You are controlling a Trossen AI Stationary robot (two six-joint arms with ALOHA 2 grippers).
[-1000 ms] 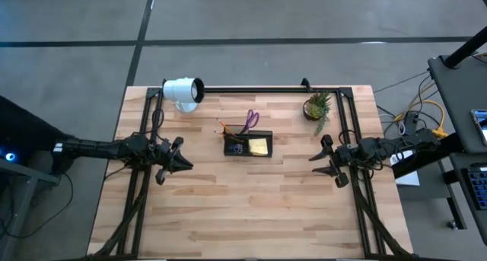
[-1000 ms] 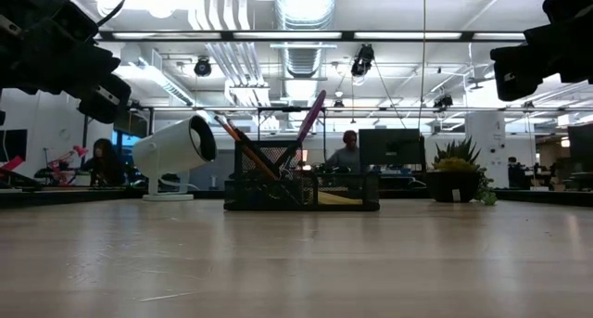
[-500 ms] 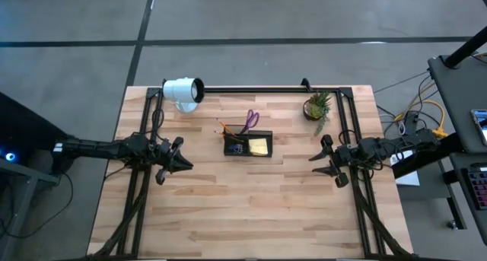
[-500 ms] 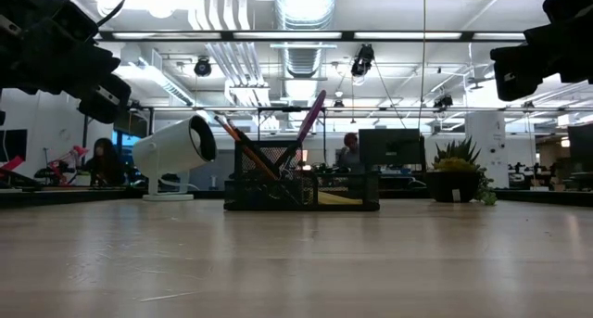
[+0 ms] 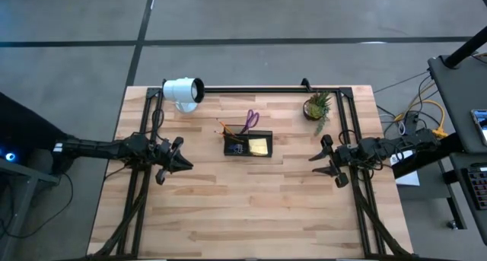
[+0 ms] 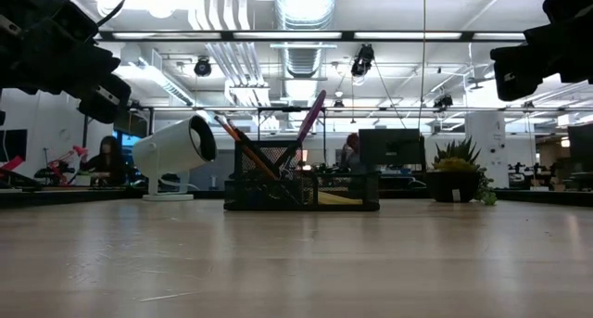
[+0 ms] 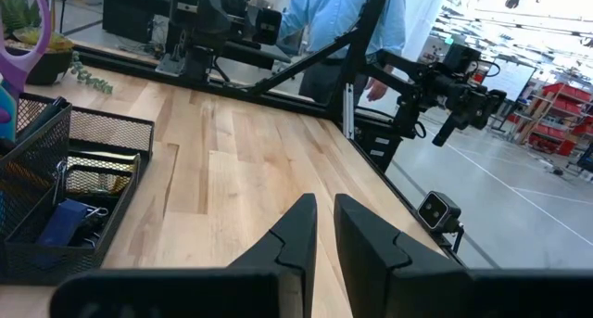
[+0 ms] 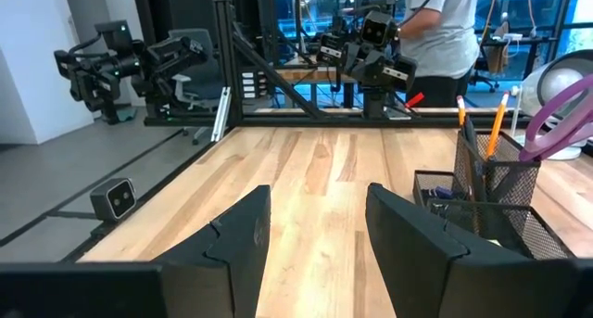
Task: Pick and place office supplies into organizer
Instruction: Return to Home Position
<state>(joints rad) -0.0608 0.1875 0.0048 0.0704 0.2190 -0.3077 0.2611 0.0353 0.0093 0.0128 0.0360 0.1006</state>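
From the high view, I see a pale wooden table (image 5: 243,215) with both arms reaching in level from its sides. The left gripper (image 5: 188,167) hangs over the table left of the organizer (image 5: 248,144), well apart from it. The right gripper (image 5: 316,164) hangs to the organizer's right, also well apart. The organizer sits near the table's middle. In its low tray lies the yellow sticky-note pad (image 5: 259,146). From its taller end, the purple scissors (image 5: 252,120) and orange pencils (image 5: 225,128) lean out. A white lamp (image 5: 183,90) stands at the far left and a potted plant (image 5: 317,106) at the far right.

From the low view, the organizer stands flat on the table between lamp and plant, with the scissors' handle slanting above the pencils. Both arms hang high at the upper corners, touching nothing.

From the left wrist view, my left fingers (image 7: 292,236) are drawn together with only a sliver between them, empty. The organizer's mesh wall shows beside them. A person in a blue shirt (image 7: 338,21) stands beyond the table.

From the right wrist view, my right fingers (image 8: 239,235) are partly open, empty. The organizer, pencils upright in it, shows off to one side.
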